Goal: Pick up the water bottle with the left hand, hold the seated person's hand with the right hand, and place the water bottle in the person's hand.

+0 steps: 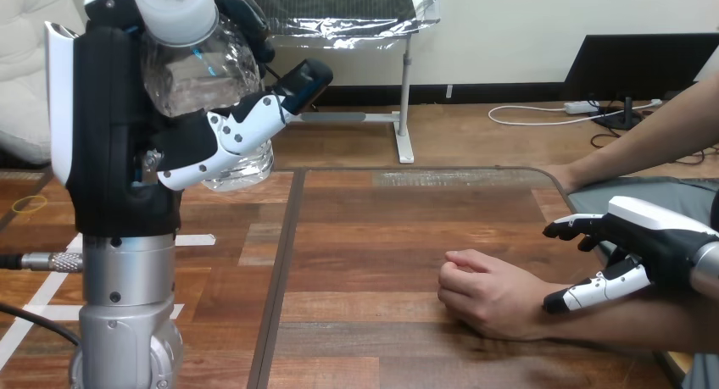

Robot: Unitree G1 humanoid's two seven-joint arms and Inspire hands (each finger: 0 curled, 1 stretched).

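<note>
I log a clear water bottle, white cap, left robot hand and right robot hand black with white shells, forearm silver, worktop brown wood-grain.

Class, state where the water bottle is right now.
Head view, upper left: the water bottle is held above the table in the left hand, apart from the person's hand.

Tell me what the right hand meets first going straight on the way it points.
Most likely the person's wrist, just ahead of the right hand, whose open fingers point left. Depth is unclear, so they might pass over it.
</note>
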